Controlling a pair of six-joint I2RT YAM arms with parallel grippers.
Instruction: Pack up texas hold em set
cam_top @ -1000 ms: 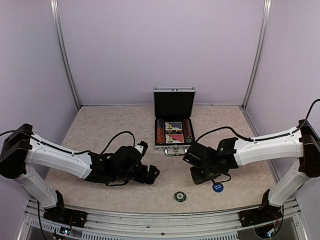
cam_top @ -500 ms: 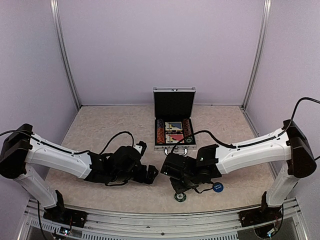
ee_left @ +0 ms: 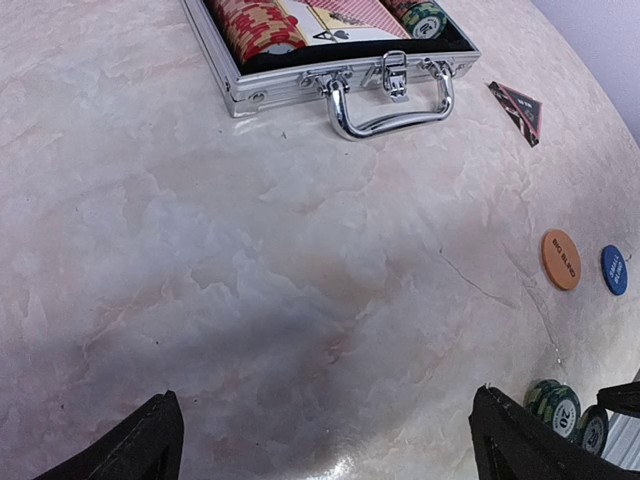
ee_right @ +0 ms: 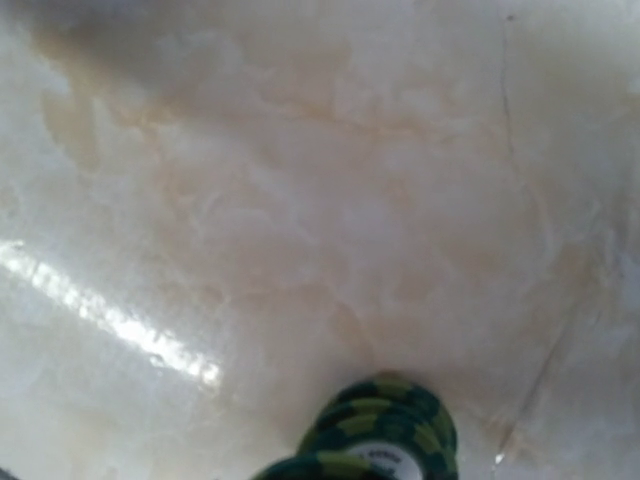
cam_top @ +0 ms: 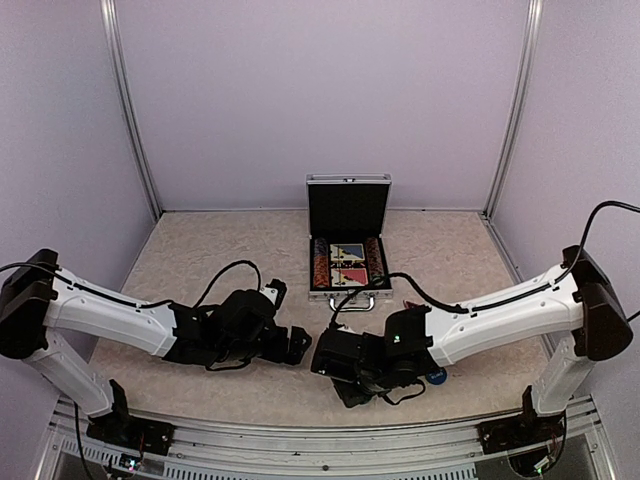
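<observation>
Far left: left gripper [ee_left: 325,415]. Hangs low over the beige marbled tabletop [ee_left: 200,250] with both black fingers [ee_left: 150,445] spread as wide as they go. Pinches nothing and touches nothing, with only bare surface between the tips. Faces the case.

Centre, at the back: silver aluminium briefcase [cam_top: 347,207]. Stands open with the black-lined lid upright and the chrome handle [ee_left: 390,105] turned toward the arms. Holds red chips [ee_left: 255,25] on the left, playing-card decks [ee_left: 335,12] in the middle and boxed green chips [ee_left: 420,15] on the right.

Just right of the left claw, in front of the case: right gripper [cam_top: 350,390]. Points down at the table over a loose green chip stack [ee_right: 385,430]. Hides its fingers under its own body in the overhead view and shows none in its wrist view, where the blurred stack sits at the bottom edge. Cannot tell whether pinched on the stack, touching it or just above it, but the jaws stand part open.

Further right, loose on the table: dark triangular marker [ee_left: 516,108]. Lies near the handle's right end, apart from the case. Then orange disc [ee_left: 561,260] and blue disc [ee_left: 614,270]. Lie flat just beside each other without touching, between the marker and the loose stack.
</observation>
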